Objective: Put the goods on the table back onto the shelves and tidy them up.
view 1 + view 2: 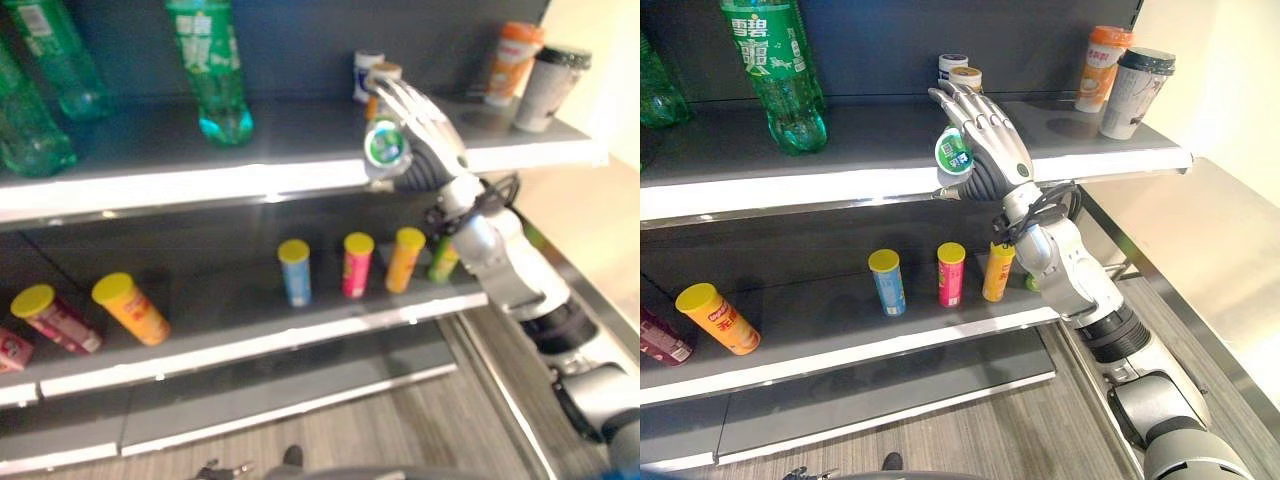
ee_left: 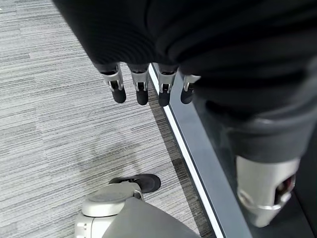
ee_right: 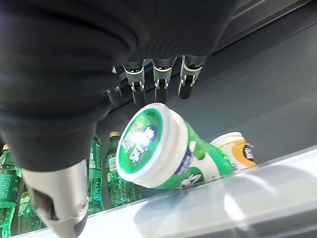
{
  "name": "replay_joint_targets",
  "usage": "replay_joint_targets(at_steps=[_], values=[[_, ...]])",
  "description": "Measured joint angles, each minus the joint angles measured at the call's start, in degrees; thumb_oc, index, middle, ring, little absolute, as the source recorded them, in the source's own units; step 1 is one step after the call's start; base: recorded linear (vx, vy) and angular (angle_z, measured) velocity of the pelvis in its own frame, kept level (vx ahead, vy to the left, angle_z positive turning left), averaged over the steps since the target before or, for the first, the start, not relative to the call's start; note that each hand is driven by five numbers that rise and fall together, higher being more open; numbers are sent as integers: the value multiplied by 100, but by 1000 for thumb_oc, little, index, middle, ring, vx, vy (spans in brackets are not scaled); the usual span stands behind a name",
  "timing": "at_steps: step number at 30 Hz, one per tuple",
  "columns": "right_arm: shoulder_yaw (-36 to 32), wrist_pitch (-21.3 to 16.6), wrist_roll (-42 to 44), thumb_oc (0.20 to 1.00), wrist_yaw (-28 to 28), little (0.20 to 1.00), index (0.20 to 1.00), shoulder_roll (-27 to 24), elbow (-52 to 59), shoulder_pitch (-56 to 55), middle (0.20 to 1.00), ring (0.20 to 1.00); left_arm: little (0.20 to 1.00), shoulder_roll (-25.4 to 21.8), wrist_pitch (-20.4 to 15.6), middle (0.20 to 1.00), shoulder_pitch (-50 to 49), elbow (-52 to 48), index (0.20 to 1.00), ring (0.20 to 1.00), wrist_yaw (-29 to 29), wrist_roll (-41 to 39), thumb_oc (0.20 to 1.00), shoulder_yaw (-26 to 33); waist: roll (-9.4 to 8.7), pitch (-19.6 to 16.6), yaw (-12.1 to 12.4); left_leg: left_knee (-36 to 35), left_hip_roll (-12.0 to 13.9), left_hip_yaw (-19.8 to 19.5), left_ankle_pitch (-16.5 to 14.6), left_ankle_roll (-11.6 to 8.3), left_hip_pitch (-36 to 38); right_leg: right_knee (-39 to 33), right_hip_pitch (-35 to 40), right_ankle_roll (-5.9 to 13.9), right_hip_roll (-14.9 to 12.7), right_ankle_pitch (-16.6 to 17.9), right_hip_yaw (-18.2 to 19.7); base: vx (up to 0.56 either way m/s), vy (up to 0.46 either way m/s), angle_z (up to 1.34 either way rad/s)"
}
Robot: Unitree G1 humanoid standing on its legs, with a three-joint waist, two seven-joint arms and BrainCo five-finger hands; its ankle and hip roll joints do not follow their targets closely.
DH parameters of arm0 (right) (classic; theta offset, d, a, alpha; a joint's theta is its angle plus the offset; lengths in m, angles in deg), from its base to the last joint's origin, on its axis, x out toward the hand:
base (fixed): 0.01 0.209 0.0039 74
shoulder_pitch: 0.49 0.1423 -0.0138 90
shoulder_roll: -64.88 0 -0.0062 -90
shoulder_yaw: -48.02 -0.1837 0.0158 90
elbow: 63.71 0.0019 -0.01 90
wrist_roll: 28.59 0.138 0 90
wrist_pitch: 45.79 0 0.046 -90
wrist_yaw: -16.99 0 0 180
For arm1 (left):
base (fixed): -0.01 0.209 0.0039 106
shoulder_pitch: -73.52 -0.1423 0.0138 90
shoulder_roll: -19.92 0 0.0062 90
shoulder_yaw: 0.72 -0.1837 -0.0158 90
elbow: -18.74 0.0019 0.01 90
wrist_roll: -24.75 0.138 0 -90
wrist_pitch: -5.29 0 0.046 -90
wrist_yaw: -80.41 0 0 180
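My right hand [image 1: 985, 130] reaches up to the front edge of the upper shelf [image 1: 890, 178]. Its fingers [image 3: 157, 79] are straight and spread over a green gum jar with a white lid [image 3: 163, 148]. The jar [image 1: 953, 152] is tilted, its base on the shelf and its lid raised toward my palm. The thumb [image 3: 54, 198] stands apart beside the lid. My left hand [image 2: 141, 89] hangs open over the grey floor, holding nothing.
Just behind the jar stand a yellow-labelled jar [image 3: 237, 148] and a blue-white can [image 1: 952, 62]. Two cups [image 1: 1118, 80] stand at the shelf's right end, green bottles [image 1: 780, 70] at its left. On the lower shelf are upright tubes [image 1: 950, 273].
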Motion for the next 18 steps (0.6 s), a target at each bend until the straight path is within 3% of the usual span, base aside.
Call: replay_joint_targets(at_steps=[10,11,13,15,16,17,18], values=[[141,22,-1,1000,2,1000,1000,-1,-447,172,1000,1000,1000,0,0,1000,-2,-2,1000,1000,-6,0,1000,-2,27,-22,5,0,1,-10,-2,5,-6,-1,-1,0,4,0,-7,0,0,0],[208,23,-3,918,2,918,918,-1,-462,188,918,918,1000,0,0,1000,-9,-2,1000,1000,-7,0,1000,-1,28,-22,5,0,1,-14,1,0,-6,-1,-2,0,4,-1,-12,0,0,0],[224,23,-5,890,2,890,890,0,-501,189,890,890,1000,0,0,1000,-10,-2,1000,1000,-7,0,1000,-2,28,-22,8,0,1,-17,1,0,-7,-1,-1,0,4,-4,-17,0,0,0],[224,31,-4,711,2,711,711,0,-529,188,711,711,1000,0,0,1000,-18,-1,1000,1000,-7,0,1000,-1,29,-21,11,0,0,-17,2,-2,-9,-1,-3,0,3,-4,-17,0,0,0],[224,30,-4,529,1,529,529,0,-529,188,529,529,1000,0,0,1000,-19,-1,1000,1000,-7,0,1000,-1,30,-21,11,0,0,-17,2,-2,-9,-1,-2,-1,4,-5,-17,0,0,0],[234,3,-3,482,-5,482,482,0,-531,188,482,482,1000,0,0,1000,-20,-1,1000,1000,-7,0,1000,-1,30,-20,10,0,1,-18,1,-1,-8,-1,-3,-1,4,-5,-16,0,0,0],[244,2,-15,200,65,200,200,4,-527,198,200,200,1000,0,-1,1000,-16,-2,1000,1000,-7,0,1000,-2,32,-20,9,-1,3,-17,0,0,-8,-1,-3,-2,5,-5,-17,0,0,0]])
